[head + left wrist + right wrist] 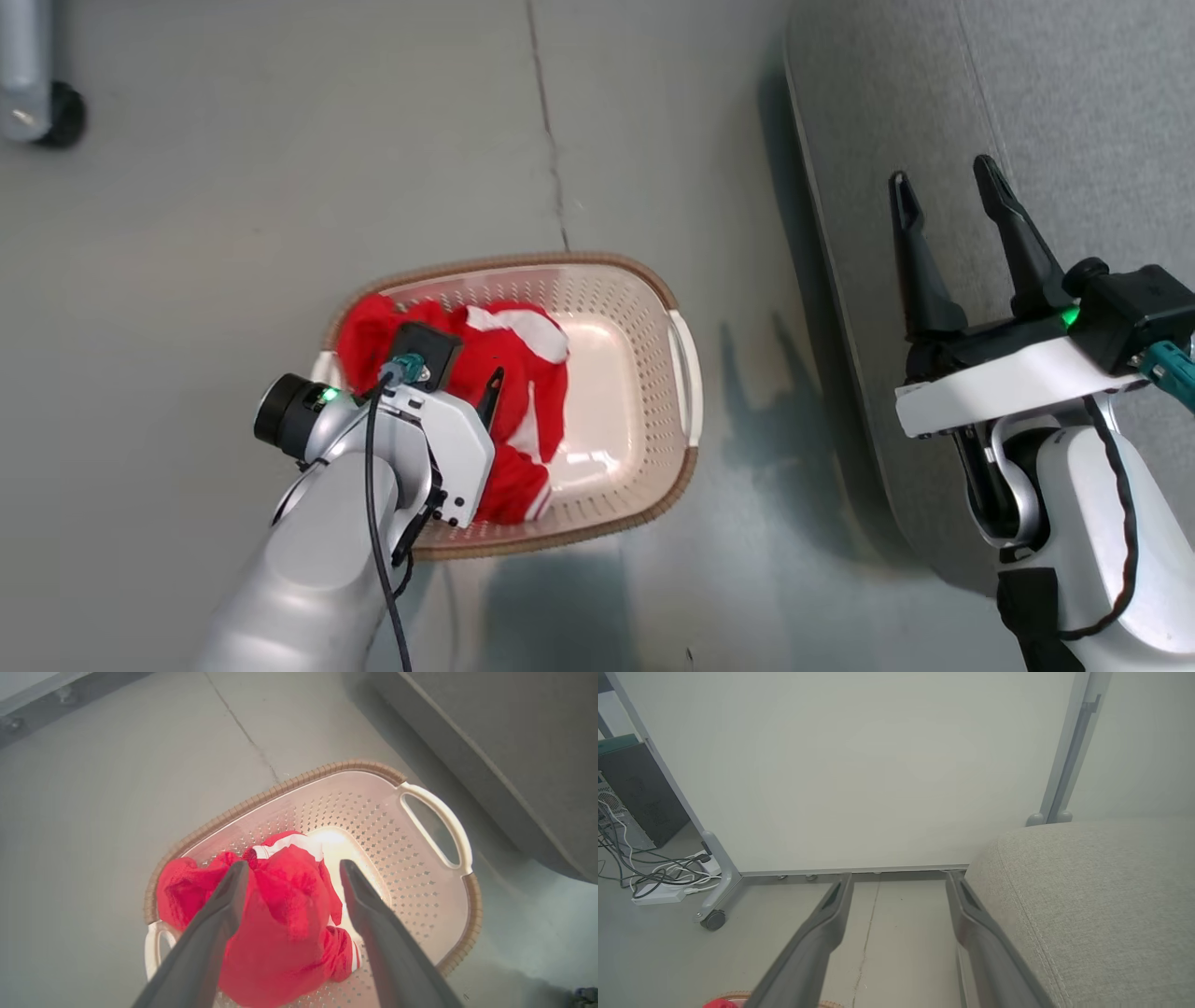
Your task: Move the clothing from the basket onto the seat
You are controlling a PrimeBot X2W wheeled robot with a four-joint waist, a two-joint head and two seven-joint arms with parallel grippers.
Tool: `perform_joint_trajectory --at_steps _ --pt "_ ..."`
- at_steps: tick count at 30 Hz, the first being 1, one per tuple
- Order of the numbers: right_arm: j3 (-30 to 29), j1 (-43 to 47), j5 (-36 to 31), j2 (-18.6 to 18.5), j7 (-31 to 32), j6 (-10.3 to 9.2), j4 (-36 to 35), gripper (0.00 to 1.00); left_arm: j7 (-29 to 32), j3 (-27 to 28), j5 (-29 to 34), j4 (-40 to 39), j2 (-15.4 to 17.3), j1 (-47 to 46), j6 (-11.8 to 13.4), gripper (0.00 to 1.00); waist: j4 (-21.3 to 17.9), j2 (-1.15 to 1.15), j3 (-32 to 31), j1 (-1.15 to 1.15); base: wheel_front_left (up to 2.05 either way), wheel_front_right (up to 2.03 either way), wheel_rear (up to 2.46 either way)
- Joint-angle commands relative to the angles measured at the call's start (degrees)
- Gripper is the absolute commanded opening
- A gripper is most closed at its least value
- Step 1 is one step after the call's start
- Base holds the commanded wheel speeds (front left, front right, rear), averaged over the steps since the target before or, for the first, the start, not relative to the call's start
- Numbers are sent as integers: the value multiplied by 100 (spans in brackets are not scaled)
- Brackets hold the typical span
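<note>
My left jaws hang open over the clothing (pixel 286 900) in the basket (pixel 327 770) — right jaws open over the seat (pixel 1074 93) edge

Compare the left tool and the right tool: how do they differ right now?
The left tool points down over the clothing in the basket; the right tool points forward by the seat's edge. Red fabric shows between the left tool's fingers; floor shows between the right tool's. Both are open, gripping nothing.
</note>
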Motion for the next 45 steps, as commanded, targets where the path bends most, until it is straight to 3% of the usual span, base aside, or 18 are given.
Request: perform_joint_trajectory --at_steps 1,8,20,21,23,31,45 --pt "-9 -74 10 -11 -53 11 -26 100 -4 -13 23 45 28 -118 -20 100 -358 0 450 0 0 0 0" --pt "249 -333 222 65 -268 11 50 100 246 -410 387 985 209 -779 -80 100 -799 0 1041 0 0 0 0" --pt "625 -612 674 101 -594 11 352 100 987 -790 778 1876 734 -1274 351 100 -1426 0 1492 0 0 0 0" --pt "647 -641 722 102 -612 11 367 100 1097 -808 791 1899 770 -1295 365 55 -1453 0 1513 0 0 0 0" --pt "679 -663 788 102 -633 11 401 100 1236 -831 786 1926 818 -1327 372 0 -1494 0 1543 0 0 0 0" --pt "663 -697 896 100 -654 10 487 100 1145 -927 781 1959 902 -1361 444 0 -1454 0 1354 0 0 0 0" --pt "392 -108 315 53 -643 10 757 100 -616 -210 -277 1595 219 -717 355 0 -537 0 -61 0 0 0 0"
